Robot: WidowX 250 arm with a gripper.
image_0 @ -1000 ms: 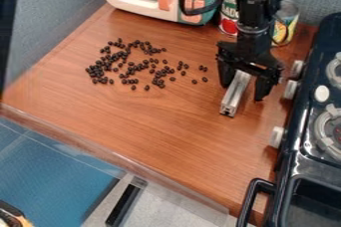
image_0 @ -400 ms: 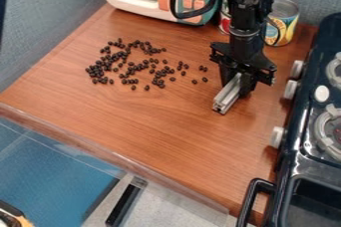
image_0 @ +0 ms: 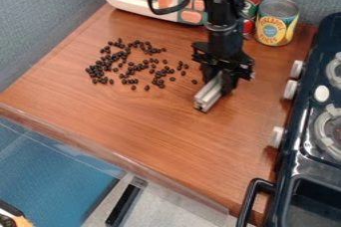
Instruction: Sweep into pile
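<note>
Orange-and-black object (image_0: 15, 217): cut off by the near left corner.
Black bar handle (image_0: 125, 203): set slantwise on a pale surface, near the counter's near edge.
Blue surface (image_0: 53, 181): at near left, below the level of the counter.
Stove (image_0: 296, 159): dark and glossy, along the right side; fitted with a black loop handle (image_0: 248, 201) at its near left and pale knobs (image_0: 277, 137) along its left side.
Counter (image_0: 153, 126): brown wood grain, running from the clear edging at the near side back to the walls.
Metal bar (image_0: 208, 94): silver, grooved, right of the middle; near end angled toward near left, far end up in the gripper; perhaps resting on the wood, though hard to judge from this angle.
Gripper (image_0: 216, 84): black, pointing down, clenched on the metal bar; to the right of the pellets, just beside the rightmost in sight.
Black pellets (image_0: 160, 74): small and round, on the left half of the counter; loosely scattered, crowded at the left, thinning toward the right, and not in one pile.
Robot arm (image_0: 223, 29): black, coming in from the far edge, draped with a black cable (image_0: 156, 4).
Cans (image_0: 276, 22): one yellow and blue, just right of the arm; one red and green behind it, to its left.
Toy microwave (image_0: 133, 6): white and teal with peach buttons, at the far side, partly behind the arm.
Walls (image_0: 40, 22): blue-gray, at left and far side.
</note>
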